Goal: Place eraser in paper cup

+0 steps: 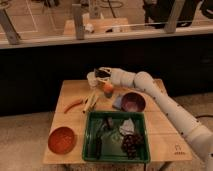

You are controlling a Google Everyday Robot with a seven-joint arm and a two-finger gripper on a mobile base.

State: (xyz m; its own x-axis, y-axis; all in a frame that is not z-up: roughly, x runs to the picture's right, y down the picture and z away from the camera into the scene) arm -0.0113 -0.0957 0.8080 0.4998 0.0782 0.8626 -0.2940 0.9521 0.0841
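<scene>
Dark eraser in claw, beside cup

The one camera sits high above the near edge of the table and looks down at a slant toward the far side, where a dark wall closes the view. It stands back enough to take in the whole tabletop with floor to left and right. The arm enters from the near right corner and reaches to the far middle of the table, where the gripper sits with its fingers closed.
</scene>
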